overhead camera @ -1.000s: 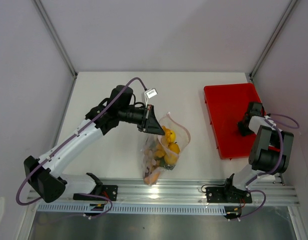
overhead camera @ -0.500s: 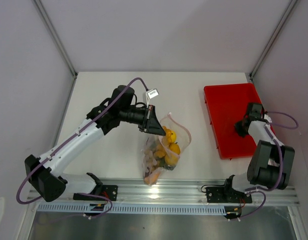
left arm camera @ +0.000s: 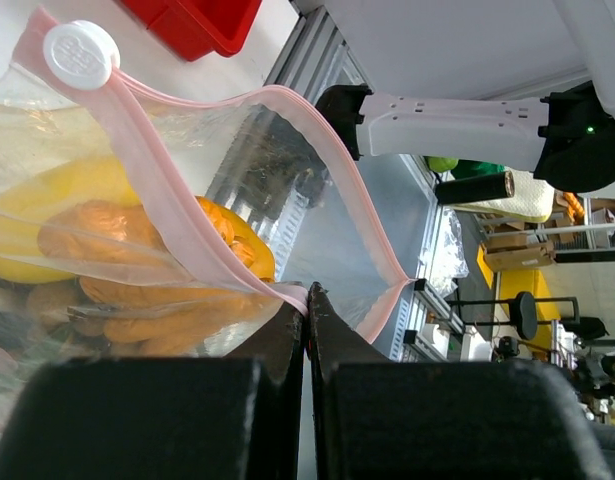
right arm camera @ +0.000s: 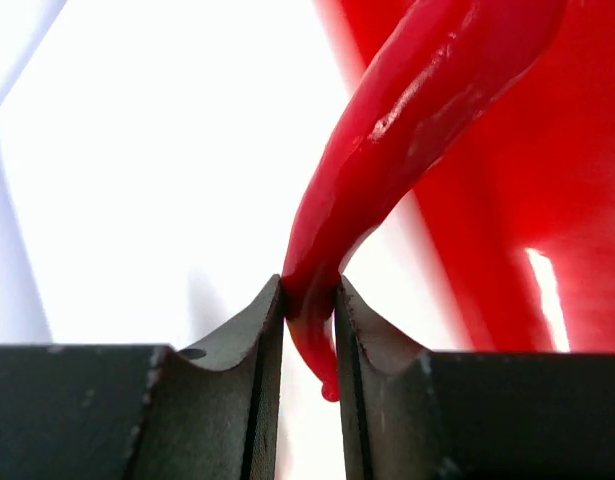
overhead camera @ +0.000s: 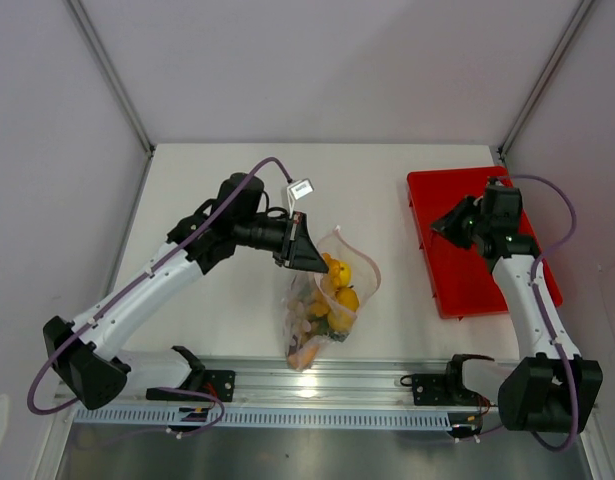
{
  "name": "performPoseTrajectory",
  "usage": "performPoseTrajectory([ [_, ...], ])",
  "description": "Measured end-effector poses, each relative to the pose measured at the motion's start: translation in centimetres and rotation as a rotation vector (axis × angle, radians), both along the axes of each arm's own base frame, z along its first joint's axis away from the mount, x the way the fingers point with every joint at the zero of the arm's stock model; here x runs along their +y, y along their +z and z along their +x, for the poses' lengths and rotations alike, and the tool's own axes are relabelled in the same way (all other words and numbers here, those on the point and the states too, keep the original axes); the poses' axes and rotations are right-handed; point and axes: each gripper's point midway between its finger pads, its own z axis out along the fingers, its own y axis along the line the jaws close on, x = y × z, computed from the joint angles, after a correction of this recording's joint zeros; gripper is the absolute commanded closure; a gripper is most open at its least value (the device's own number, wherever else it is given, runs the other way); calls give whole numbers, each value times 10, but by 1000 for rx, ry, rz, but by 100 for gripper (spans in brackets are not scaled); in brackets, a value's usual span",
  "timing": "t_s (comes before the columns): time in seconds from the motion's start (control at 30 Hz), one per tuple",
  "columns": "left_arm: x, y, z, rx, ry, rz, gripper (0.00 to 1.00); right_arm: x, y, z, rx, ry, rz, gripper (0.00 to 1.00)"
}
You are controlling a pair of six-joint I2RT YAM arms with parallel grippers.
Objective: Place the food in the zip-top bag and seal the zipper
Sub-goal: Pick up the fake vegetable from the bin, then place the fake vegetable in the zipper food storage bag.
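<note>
The zip-top bag (overhead camera: 332, 310) hangs mouth-up over the middle of the table, with yellow and orange food (overhead camera: 337, 285) inside it. My left gripper (overhead camera: 309, 255) is shut on the bag's mouth edge. In the left wrist view its jaws (left arm camera: 307, 297) pinch the pink zipper (left arm camera: 167, 190); the mouth gapes open beyond them, and food (left arm camera: 117, 240) shows through the plastic. My right gripper (overhead camera: 439, 226) hovers at the red tray's left edge. The right wrist view shows that gripper (right arm camera: 309, 300) shut on the thin end of the red chili (right arm camera: 407, 130).
The red tray (overhead camera: 467, 270) lies at the right of the table and also shows in the right wrist view (right arm camera: 567, 180). A white slider (left arm camera: 82, 55) sits at one end of the zipper. A metal rail (overhead camera: 367, 380) runs along the near edge, and walls close the sides and back.
My right gripper has shut on the red chili and risen from the tray's right side toward its left edge. The left gripper and the bag have barely moved.
</note>
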Motion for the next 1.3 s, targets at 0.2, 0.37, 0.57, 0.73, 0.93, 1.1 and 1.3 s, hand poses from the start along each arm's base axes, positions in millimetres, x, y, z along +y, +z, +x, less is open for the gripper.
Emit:
performPoseTrajectory([
  [0.2,2,-1,2,-11,21,6,100,104,50,-24,-99,408,101,100],
  [0.37,5,0,0,-20,31,6,100,155,95,-71,-187,653,177,100],
  [0.57,5,-1,0,-20,33,9,99,188,130,-134,-224,912,245,100],
  [0.73,6,0,-1,-29,30,8,99,195,151,-179,-217,1062,342,100],
  [0.93,11,2,-6,-46,22,8,99,204,175,-234,-183,1246,497,100],
  [1.1,17,3,-13,-70,14,3,99,213,171,-282,-90,1395,599,100],
  [1.3,26,3,-26,-97,0,-8,99,226,154,-308,93,1471,649,100],
])
